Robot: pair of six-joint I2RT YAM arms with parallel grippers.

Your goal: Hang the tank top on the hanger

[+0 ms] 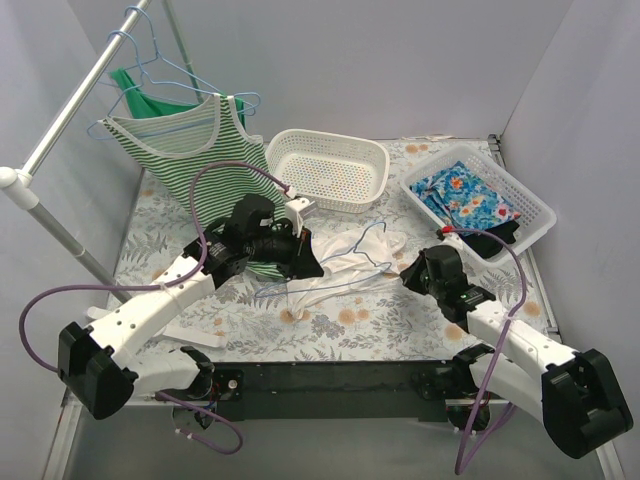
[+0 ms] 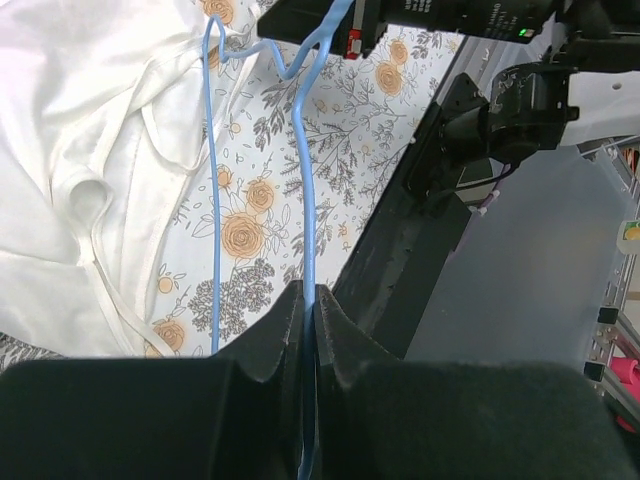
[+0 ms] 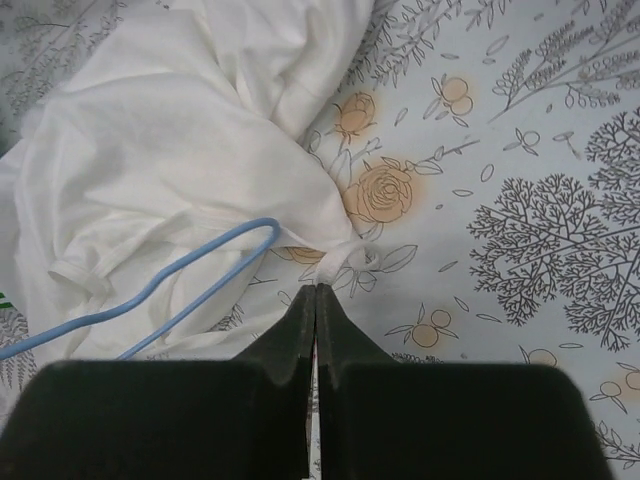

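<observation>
The white tank top point(image 1: 352, 252) lies crumpled on the flowered table between my arms. A light-blue wire hanger point(image 1: 325, 282) lies partly across it. My left gripper point(image 1: 308, 266) is shut on one wire of the hanger point(image 2: 306, 180); the wire runs out from between its jaws, with the tank top point(image 2: 90, 150) to the left of it. My right gripper point(image 1: 406, 272) is shut on a thin white strap point(image 3: 350, 260) at the tank top's point(image 3: 170, 150) right edge, just above the table. A rounded end of the hanger point(image 3: 200, 262) lies on the cloth to the left of that gripper point(image 3: 316, 288).
A rail point(image 1: 70, 112) at the back left carries two blue hangers point(image 1: 150, 45) holding a green-and-white striped tank top point(image 1: 190, 150) and a solid green top point(image 1: 140, 98). An empty white basket point(image 1: 330, 165) stands behind; another basket point(image 1: 535, 205) at the right holds blue flowered cloth point(image 1: 465, 192).
</observation>
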